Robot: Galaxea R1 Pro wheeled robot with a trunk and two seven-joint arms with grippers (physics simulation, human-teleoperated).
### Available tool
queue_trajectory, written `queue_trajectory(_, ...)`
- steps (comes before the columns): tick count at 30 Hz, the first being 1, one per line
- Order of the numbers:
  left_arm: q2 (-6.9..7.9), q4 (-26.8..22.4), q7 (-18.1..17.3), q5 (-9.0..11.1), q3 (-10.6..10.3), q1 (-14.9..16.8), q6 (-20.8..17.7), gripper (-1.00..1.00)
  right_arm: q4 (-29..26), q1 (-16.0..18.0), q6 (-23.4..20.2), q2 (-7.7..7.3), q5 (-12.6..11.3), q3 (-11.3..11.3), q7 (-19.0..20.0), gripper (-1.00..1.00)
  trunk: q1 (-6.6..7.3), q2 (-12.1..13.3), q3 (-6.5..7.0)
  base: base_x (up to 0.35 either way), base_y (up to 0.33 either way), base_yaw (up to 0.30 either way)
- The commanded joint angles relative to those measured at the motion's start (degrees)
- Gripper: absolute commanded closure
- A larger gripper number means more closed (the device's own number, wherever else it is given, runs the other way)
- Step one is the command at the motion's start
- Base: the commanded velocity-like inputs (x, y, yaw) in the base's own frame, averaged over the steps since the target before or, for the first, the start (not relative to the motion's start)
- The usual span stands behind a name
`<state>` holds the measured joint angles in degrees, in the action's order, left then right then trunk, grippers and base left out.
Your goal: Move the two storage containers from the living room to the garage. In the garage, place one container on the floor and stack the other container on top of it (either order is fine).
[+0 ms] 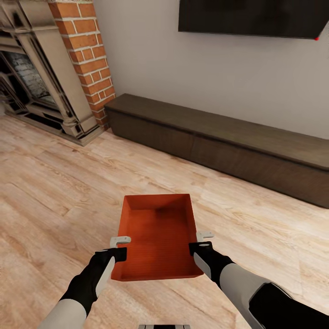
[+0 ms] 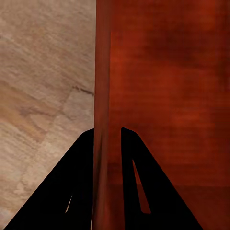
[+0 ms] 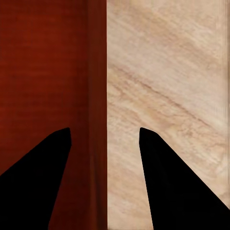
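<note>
One orange-red open-top storage container (image 1: 157, 237) sits low in front of me over the living room's light wood plank floor (image 1: 55, 192); I cannot tell whether it rests on the planks. My left gripper (image 1: 119, 249) is shut on its left wall (image 2: 103, 96), one finger on each side. My right gripper (image 1: 203, 242) stands open astride the right wall (image 3: 96, 86), its fingers (image 3: 158, 167) spread wide. The container is empty. The second container and the garage are out of view.
A brick fireplace (image 1: 87, 59) stands at the far left. A long low dark wood bench (image 1: 219, 141) runs along the grey wall ahead, under a wall TV (image 1: 251, 18). Open plank floor lies to both sides of the container.
</note>
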<state>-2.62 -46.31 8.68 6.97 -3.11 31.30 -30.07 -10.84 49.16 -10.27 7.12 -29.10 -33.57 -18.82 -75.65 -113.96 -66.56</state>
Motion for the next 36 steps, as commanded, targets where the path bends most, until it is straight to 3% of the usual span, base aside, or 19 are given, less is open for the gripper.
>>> queue_trajectory(1, 0.60, 0.52, 0.81, -0.02, -0.41, -0.01, -0.31, 1.00, -0.32, 0.06, -0.28, -0.02, -0.52, -1.24, -0.17, 1.00, 0.23, 0.40, 0.15, 0.000, 0.000, 0.000)
queue_trajectory(36, 0.60, 0.50, 0.88, -0.02, -0.41, -0.01, -0.28, 1.00, -0.32, 0.06, -0.54, 0.18, -0.43, -1.32, 0.00, 1.00, 7.92, 14.44, 6.43, 0.000, 0.000, 0.000)
